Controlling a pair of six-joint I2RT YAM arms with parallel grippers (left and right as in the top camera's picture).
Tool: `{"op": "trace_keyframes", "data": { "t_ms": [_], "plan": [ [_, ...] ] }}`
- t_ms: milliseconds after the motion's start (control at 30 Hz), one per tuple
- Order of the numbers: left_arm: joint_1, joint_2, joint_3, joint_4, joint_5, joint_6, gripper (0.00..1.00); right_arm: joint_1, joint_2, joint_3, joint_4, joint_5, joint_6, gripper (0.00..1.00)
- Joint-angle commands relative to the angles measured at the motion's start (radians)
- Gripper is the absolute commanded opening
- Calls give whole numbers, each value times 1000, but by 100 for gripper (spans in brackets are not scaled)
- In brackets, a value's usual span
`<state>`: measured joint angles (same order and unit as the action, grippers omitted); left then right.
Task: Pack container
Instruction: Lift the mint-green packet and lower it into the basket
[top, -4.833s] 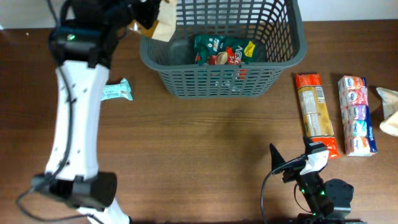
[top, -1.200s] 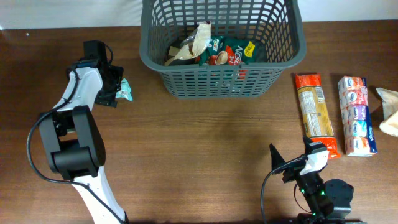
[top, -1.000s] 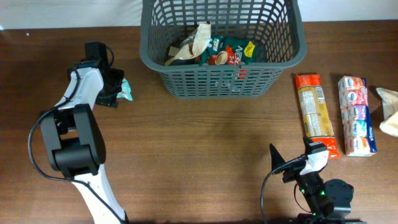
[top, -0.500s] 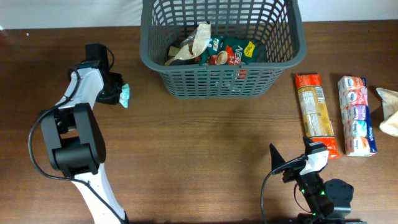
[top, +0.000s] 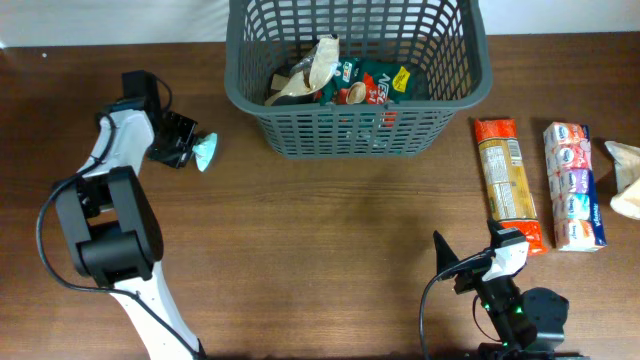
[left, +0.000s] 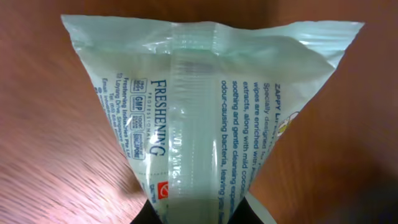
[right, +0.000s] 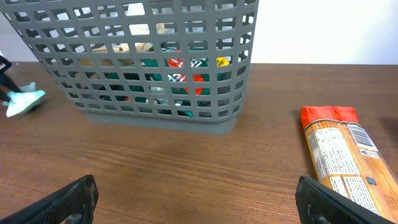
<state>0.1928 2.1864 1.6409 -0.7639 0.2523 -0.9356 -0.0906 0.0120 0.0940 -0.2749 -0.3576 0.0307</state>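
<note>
The dark grey lattice container (top: 462, 92) stands at the back middle of the table and holds a green snack packet (top: 372, 82) and a tan packet (top: 311, 70). It also shows in the right wrist view (right: 242, 74). My left gripper (top: 186, 146) is shut on a pale green wipes packet (top: 205, 152), left of the container. The packet fills the left wrist view (left: 205, 106). My right gripper (top: 470, 262) is open and empty near the front edge.
An orange-ended biscuit packet (top: 507, 182) lies right of the container, also in the right wrist view (right: 341, 158). A white-and-pink packet (top: 573, 185) and a tan bag (top: 627, 178) lie further right.
My left gripper has closed on the wipes packet and tipped it up. Earlier it dropped the tan packet into the container. The right arm has not moved.
</note>
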Motion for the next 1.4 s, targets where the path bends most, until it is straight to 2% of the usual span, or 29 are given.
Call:
{"op": "trace_keyframes", "data": {
  "t_ms": [0,67,100,200,367,433,533,633,667,833,900,967,1200,1367],
  "plan": [
    [32,9,108,-29,291,187,2,7,-7,-6,-2,-5,11,99],
    [38,9,194,-90,332,304,2,7,-8,-6,-2,-5,11,99],
    [39,9,278,-159,326,409,2,7,-8,-6,-2,-5,11,99],
    [39,9,533,-356,259,599,2,7,-8,-6,-2,-5,11,99],
    [39,9,869,-580,104,732,2,7,-8,-6,-2,-5,11,99],
    [36,9,1059,-664,38,785,2,7,-8,-6,-2,-5,11,99],
    [19,9,1249,-699,31,891,2,7,-8,-6,-2,-5,11,99],
    [-87,9,1430,-696,45,1250,2,7,-8,-6,-2,-5,11,99],
    [-123,9,1453,-695,42,1320,2,7,-8,-6,-2,-5,11,99],
    [-283,9,1465,-657,39,1479,2,7,-8,-6,-2,-5,11,99],
    [-399,9,1451,-589,38,1678,2,7,-8,-6,-2,-5,11,99],
    [-467,9,1427,-513,38,1785,2,7,-8,-6,-2,-5,11,99],
    [-554,16,1242,-283,39,1869,2,7,-8,-6,-2,-5,11,99],
    [-602,27,981,-84,115,1869,2,7,-8,-6,-2,-5,11,99]
  ]
}}
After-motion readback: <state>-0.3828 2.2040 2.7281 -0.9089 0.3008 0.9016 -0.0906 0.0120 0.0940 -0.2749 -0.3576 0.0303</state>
